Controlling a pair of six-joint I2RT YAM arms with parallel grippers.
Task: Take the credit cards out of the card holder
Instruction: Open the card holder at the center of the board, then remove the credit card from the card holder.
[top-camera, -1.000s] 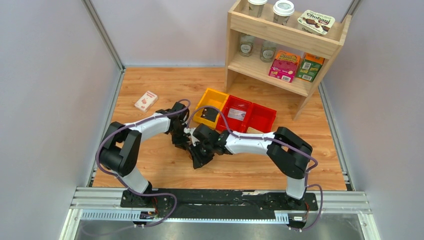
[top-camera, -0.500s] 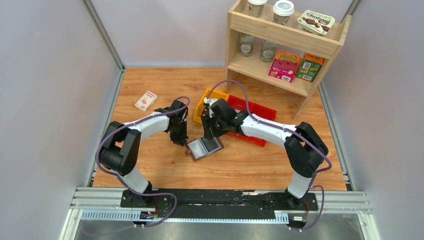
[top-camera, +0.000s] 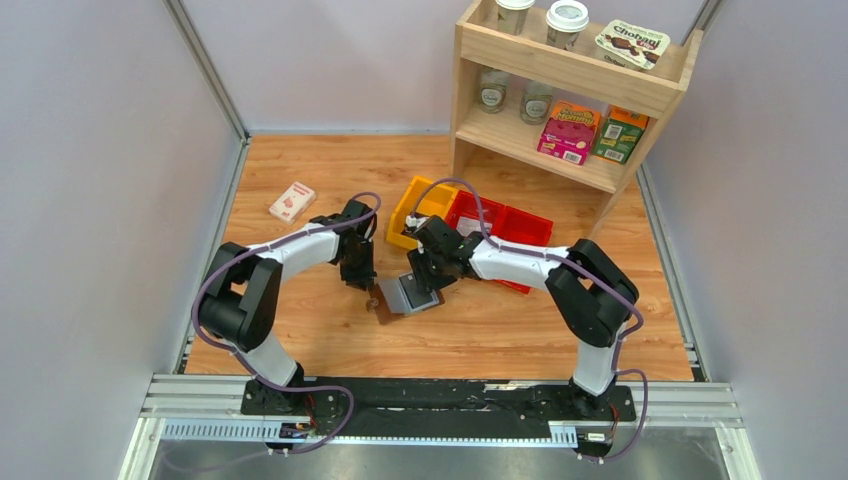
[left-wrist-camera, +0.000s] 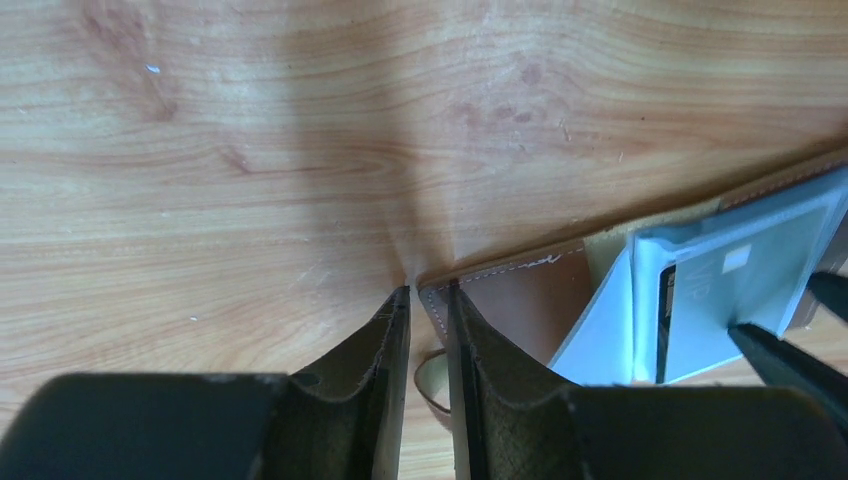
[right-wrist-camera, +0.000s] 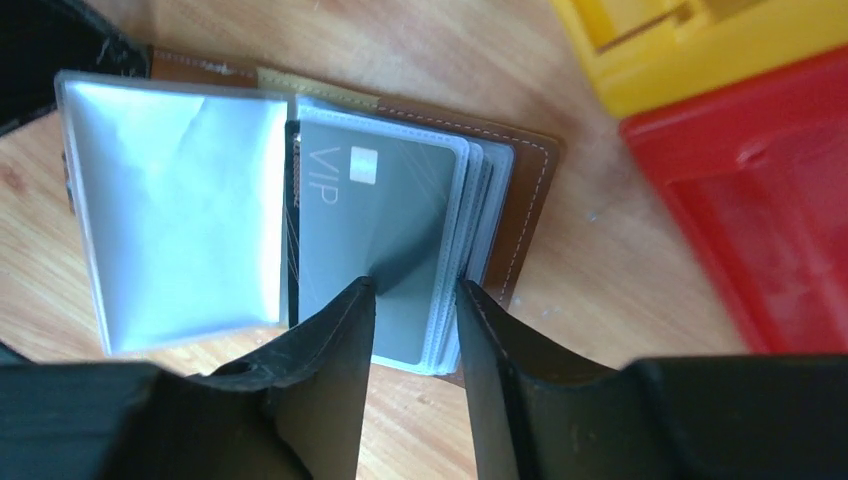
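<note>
While the small brown leather bifold card holder (top-camera: 405, 297) lies open on the wooden tabletop (top-camera: 500, 335) at the centre of the top view, the left claw (left-wrist-camera: 428, 290) is slightly open at its brown corner; the right claw (right-wrist-camera: 415, 287), partly open and holding nothing, hovers over a grey VIP card (right-wrist-camera: 390, 200).

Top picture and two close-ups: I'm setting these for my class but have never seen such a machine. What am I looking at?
Two robot arms are bolted at the near edge of a wooden table. The top picture looks down from above; each close-up comes from a camera on one wrist. The left hand is slightly open at a corner of the open brown card holder. The right hand stands open over a grey VIP card in its sleeves, holding nothing. Also there: a yellow bin, a red bin, a small white-and-red box and a shelf.
</note>
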